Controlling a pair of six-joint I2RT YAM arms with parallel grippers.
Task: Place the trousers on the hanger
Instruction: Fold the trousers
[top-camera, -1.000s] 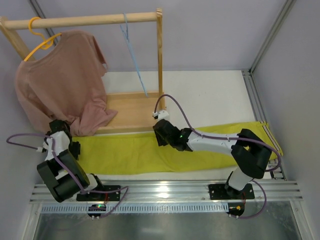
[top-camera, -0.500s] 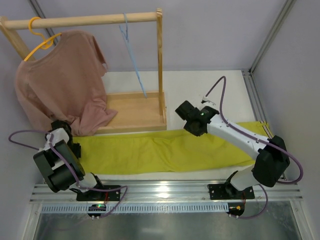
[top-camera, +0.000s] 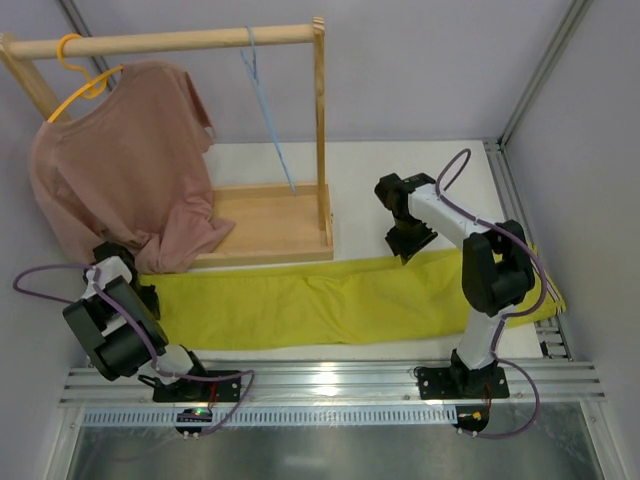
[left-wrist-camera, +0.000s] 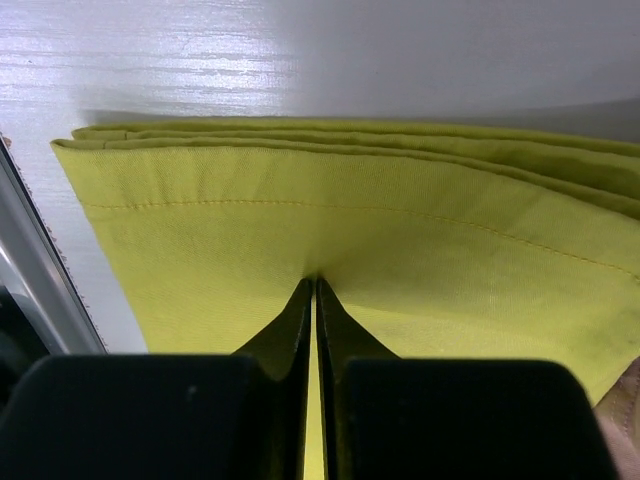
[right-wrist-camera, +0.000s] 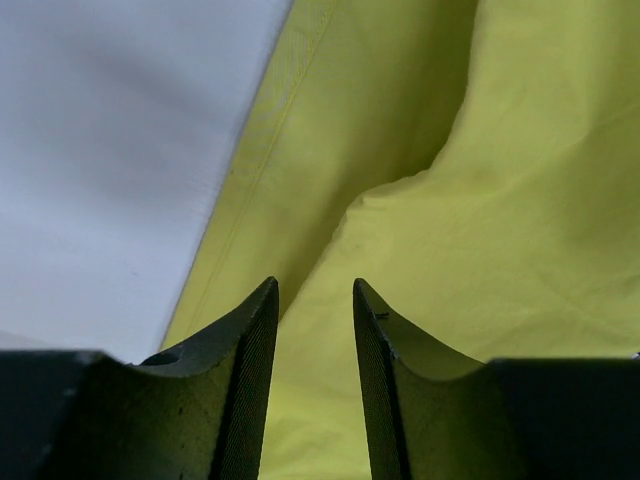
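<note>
The yellow-green trousers (top-camera: 320, 300) lie stretched flat across the table in front of both arm bases. My left gripper (top-camera: 150, 297) is at their left end. The left wrist view has my left gripper (left-wrist-camera: 316, 282) shut on the trousers (left-wrist-camera: 350, 220), the cloth puckering at the tips. My right gripper (top-camera: 410, 240) hovers over the trousers' far edge on the right. Seen from its wrist, my right gripper (right-wrist-camera: 314, 290) is open with nothing between the fingers, above the trousers (right-wrist-camera: 500, 200). The light-blue hanger (top-camera: 268, 120) hangs from the wooden rod, apart from both grippers.
A wooden rack has a rod (top-camera: 170, 42), an upright post (top-camera: 320, 130) and a base tray (top-camera: 270, 225) behind the trousers. A dusty-pink T-shirt (top-camera: 120, 170) hangs on a yellow hanger (top-camera: 80, 75) at the left. A metal rail (top-camera: 330, 385) runs along the near edge.
My right arm has swung from the middle of the trousers back and to the right, to their far edge. My left gripper has shut on the trousers' left end.
</note>
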